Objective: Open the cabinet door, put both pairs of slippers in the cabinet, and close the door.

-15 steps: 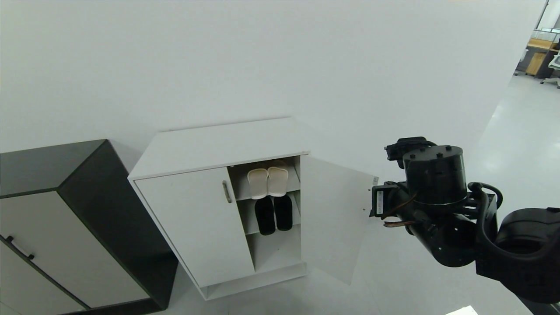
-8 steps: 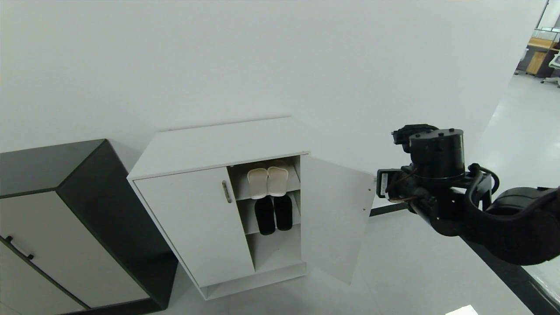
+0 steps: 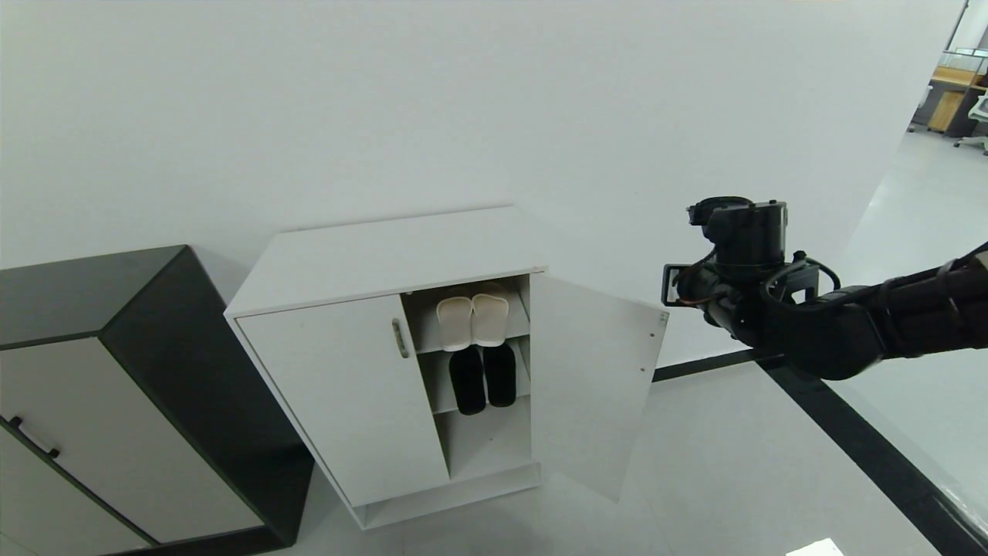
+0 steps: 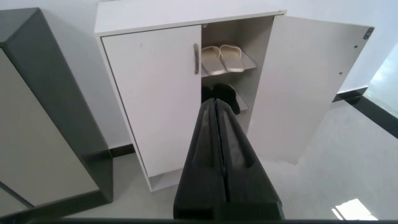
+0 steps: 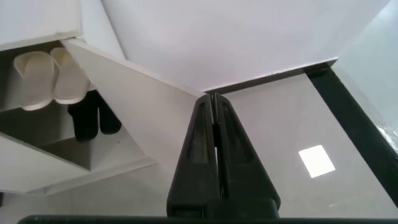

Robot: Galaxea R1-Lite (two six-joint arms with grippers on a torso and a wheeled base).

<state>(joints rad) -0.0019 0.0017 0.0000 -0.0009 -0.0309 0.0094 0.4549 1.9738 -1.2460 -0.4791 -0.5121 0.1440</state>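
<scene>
Head view: white cabinet [image 3: 386, 255] on grey floor [image 3: 733, 463] against white wall [image 3: 463, 100].

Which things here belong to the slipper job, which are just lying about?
Job: white cabinet, open right door, white slippers on top shelf, black slippers on the shelf below, right gripper.
Lying about: black cabinet, distant desk.

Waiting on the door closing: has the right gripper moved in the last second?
Yes. The right gripper moved level beside the open door.
</scene>
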